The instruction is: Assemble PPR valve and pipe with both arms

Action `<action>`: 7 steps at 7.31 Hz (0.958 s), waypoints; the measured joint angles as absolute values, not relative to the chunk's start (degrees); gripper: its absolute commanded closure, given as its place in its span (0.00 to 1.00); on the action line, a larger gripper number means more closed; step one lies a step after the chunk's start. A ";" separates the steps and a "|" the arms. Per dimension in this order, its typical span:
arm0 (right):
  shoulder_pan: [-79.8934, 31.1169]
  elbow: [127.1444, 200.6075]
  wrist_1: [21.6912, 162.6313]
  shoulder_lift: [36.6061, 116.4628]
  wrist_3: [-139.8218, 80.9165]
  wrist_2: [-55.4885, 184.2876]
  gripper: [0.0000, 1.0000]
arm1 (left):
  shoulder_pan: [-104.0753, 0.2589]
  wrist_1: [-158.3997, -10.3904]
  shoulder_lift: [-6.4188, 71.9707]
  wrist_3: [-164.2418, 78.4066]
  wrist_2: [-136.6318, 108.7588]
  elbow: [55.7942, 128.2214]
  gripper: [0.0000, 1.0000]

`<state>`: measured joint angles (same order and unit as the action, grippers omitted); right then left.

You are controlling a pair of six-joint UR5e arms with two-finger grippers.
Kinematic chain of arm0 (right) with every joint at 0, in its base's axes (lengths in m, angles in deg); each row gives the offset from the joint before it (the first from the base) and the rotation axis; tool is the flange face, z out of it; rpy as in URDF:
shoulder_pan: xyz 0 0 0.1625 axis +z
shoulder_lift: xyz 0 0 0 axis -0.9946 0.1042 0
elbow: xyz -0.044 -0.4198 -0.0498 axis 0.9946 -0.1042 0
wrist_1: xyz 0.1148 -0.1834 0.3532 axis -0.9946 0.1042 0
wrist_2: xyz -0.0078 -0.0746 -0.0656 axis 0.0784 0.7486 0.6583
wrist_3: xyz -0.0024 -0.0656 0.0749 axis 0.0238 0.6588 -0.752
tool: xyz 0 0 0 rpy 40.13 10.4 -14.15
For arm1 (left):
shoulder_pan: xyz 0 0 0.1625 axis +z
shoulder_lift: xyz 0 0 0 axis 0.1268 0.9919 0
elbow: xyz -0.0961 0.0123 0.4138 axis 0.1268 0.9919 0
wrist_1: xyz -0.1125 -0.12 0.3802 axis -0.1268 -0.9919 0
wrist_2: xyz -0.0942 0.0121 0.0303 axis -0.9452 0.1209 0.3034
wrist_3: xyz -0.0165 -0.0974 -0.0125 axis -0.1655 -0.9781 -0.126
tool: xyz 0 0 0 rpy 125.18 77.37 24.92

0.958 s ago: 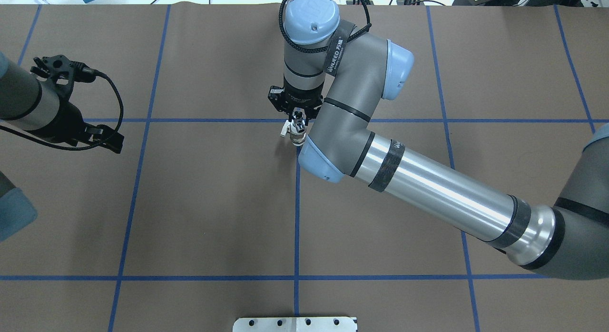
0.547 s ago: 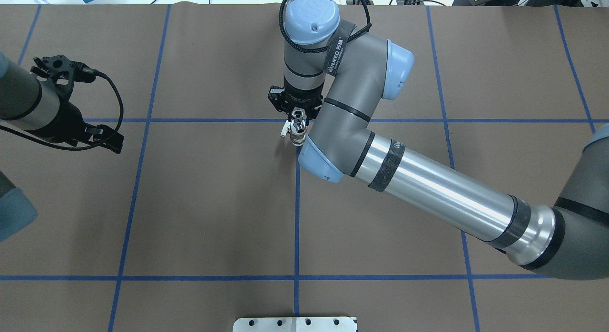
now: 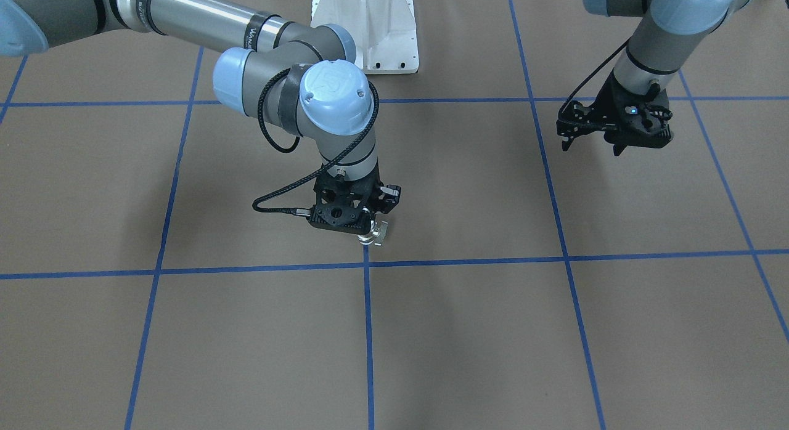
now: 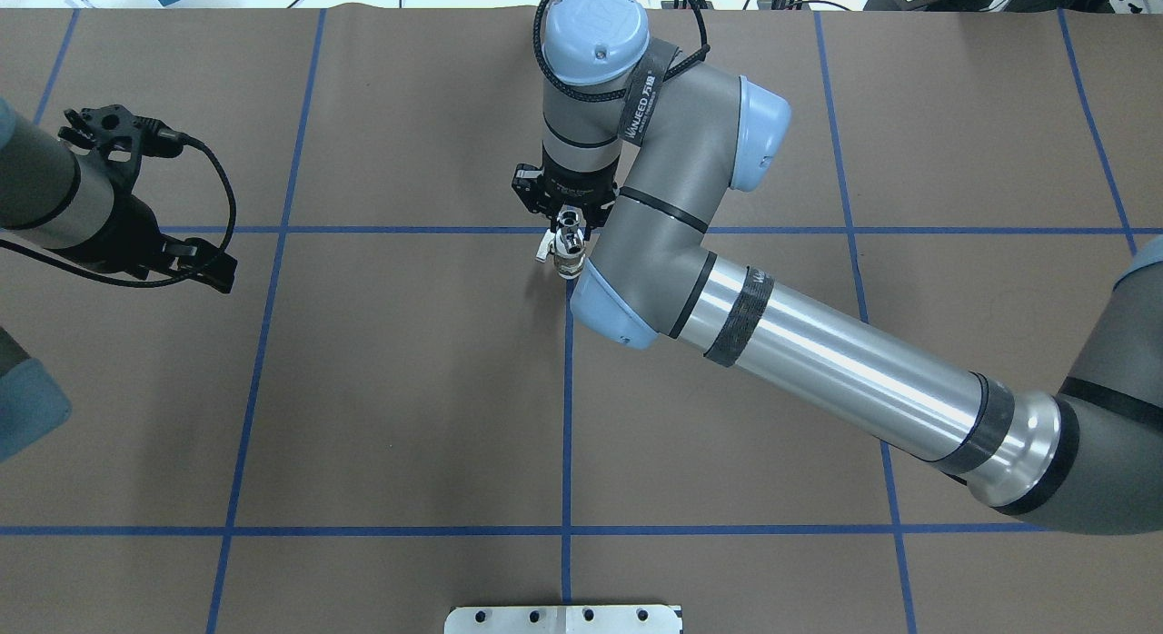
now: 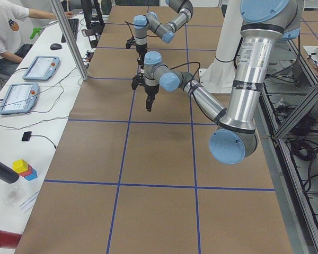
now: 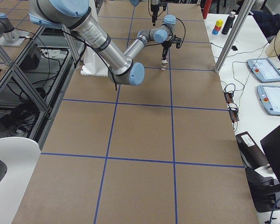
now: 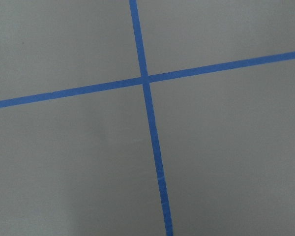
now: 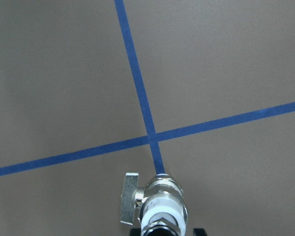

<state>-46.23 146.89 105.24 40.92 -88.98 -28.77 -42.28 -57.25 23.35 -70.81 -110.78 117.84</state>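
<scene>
Seen from the front-facing camera, the right gripper points straight down, its fingers loosened around the upper end of the PPR valve. The valve is upright, just on the robot's side of a crossing of blue tape lines on the brown table. The left gripper hovers well apart from it, fingers spread with nothing between them. The overhead view shows the valve on end below the right gripper, its silver side handle sticking out toward the left arm; whether its lower end touches the table cannot be told. In the left side view the near left gripper hangs above the table. In the right side view the valve is a small pale piece under the right gripper. The left wrist camera sees only table and a tape crossing. The right wrist camera shows the valve at its bottom edge, with a white ring, a metal body and the handle at its left, in line with a tape line.
</scene>
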 measured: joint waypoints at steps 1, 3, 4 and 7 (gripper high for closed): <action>-46.23 146.88 105.24 40.87 -88.98 -28.77 0.34 | -42.28 -57.24 23.36 -70.81 -110.79 117.84 0.01; -46.22 146.89 105.24 40.78 -88.99 -28.77 0.34 | -42.28 -57.24 23.37 -70.81 -110.74 117.84 0.01; -46.21 146.93 105.24 40.73 -89.00 -28.77 0.33 | -42.28 -57.24 23.33 -70.81 -110.72 117.84 0.01; -45.02 150.89 105.41 42.60 -89.03 -29.63 0.03 | -42.31 -57.24 23.34 -70.81 -110.72 117.90 0.01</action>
<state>-45.02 150.89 105.41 42.60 -89.03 -29.63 -42.31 -57.24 23.34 -70.81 -110.72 117.90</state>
